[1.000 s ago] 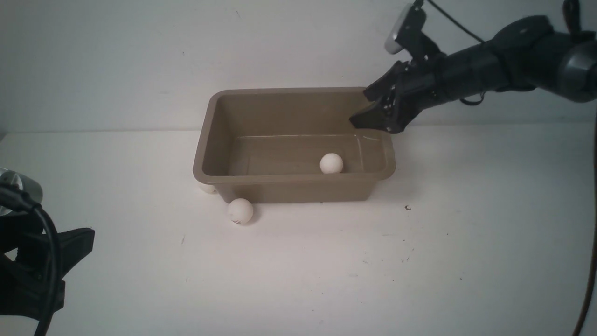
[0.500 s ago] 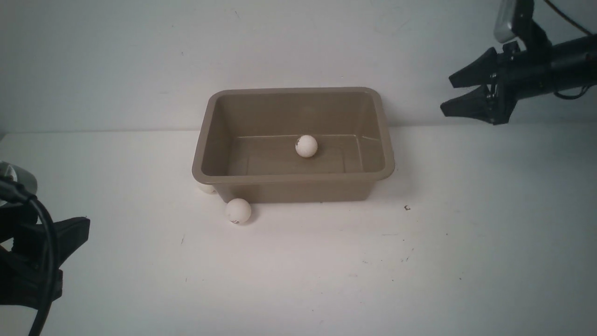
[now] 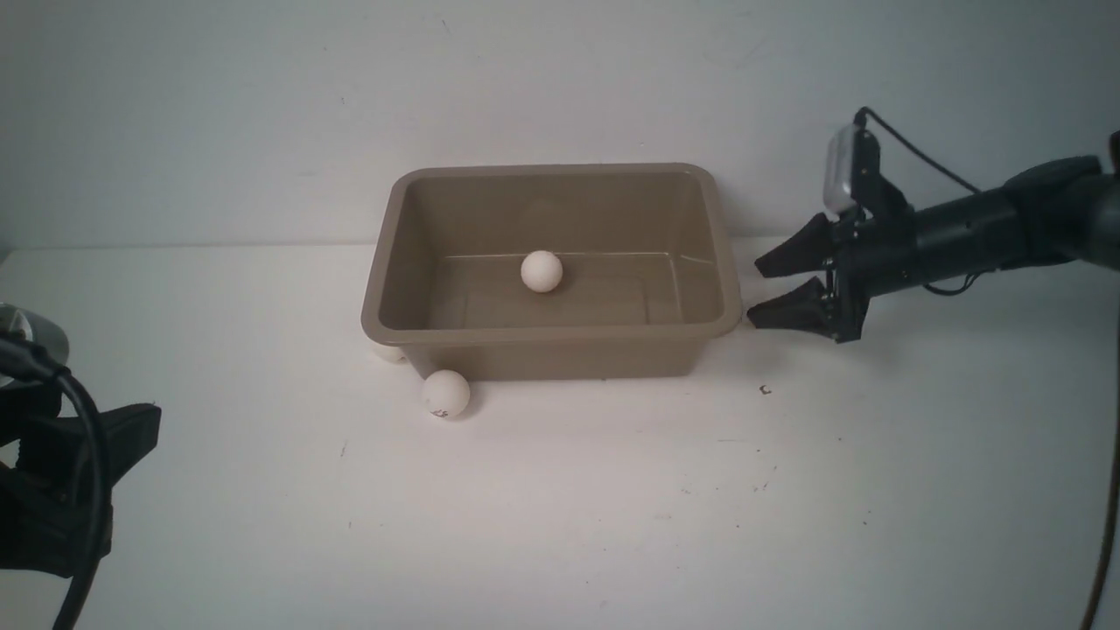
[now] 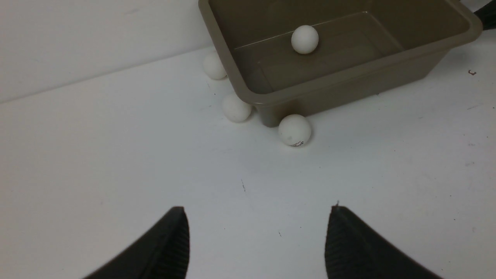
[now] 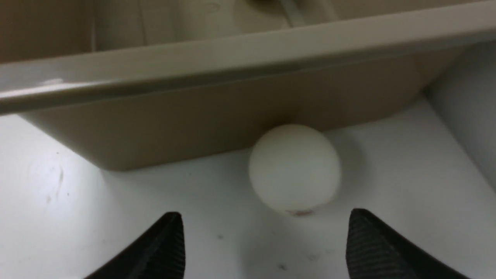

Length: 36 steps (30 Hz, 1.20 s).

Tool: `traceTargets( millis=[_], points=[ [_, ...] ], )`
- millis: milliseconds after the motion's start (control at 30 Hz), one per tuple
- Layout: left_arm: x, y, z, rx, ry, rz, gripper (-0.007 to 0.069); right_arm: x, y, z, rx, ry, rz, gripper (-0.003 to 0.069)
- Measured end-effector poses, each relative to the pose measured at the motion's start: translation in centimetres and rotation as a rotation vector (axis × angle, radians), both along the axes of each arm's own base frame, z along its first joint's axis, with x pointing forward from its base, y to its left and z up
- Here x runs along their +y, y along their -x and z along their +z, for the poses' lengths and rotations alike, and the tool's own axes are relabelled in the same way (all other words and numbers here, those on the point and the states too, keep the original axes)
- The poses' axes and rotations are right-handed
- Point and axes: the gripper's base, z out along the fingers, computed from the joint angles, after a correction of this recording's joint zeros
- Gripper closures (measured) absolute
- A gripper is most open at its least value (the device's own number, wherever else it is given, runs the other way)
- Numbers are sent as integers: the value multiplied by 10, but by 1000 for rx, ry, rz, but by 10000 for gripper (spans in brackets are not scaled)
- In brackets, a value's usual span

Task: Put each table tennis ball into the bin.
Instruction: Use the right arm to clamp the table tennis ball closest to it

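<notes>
Taupe plastic bin (image 3: 551, 332), rounded corners, holds one smooth ball (image 3: 542, 271).

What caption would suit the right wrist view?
Open right pincer faces a table tennis ball lying just outside the bin.

Left pincer (image 4: 257, 211) hangs high and right pincer (image 3: 758, 293) low, jaws spread wide.

At the bin's (image 3: 376, 325) near left corner, the flared rim hides all but a sliver of the corner ball (image 3: 386, 353) in the front view. In the left wrist view, the side ball (image 4: 213, 66) sits partly behind the bin's wall, and only the fingertips of the left gripper (image 4: 256, 217) enter the frame. The dark print on the marked ball (image 3: 446, 394) is too small to read.
</notes>
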Motion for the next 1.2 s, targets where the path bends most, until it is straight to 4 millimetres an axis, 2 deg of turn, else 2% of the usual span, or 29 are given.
traceTargets(
  millis=[400, 533, 633, 700, 733, 767, 1067, 1133, 1200],
  points=[
    [0, 0, 0, 0, -1, 0, 199, 32, -8, -6, -83, 86, -45, 152],
    [0, 0, 0, 0, -1, 0, 199, 33, -10, -6, -95, 90, -69, 156],
    [0, 0, 0, 0, -1, 0, 199, 32, -12, -5, -102, 88, -96, 198],
    [0, 0, 0, 0, -1, 0, 199, 32, -13, -5, -105, 86, -107, 263],
    [0, 0, 0, 0, -1, 0, 199, 32, -14, -5, -106, 83, -115, 334],
    [0, 0, 0, 0, -1, 0, 199, 32, -14, -5, -108, 83, -120, 351],
    [0, 0, 0, 0, -1, 0, 199, 28, -17, -4, -141, 108, -136, 342],
    [0, 0, 0, 0, -1, 0, 199, 17, -19, 1, -155, 115, -167, 342],
    [0, 0, 0, 0, -2, 0, 199, -2, -21, 13, -165, 109, -205, 342]
  ],
)
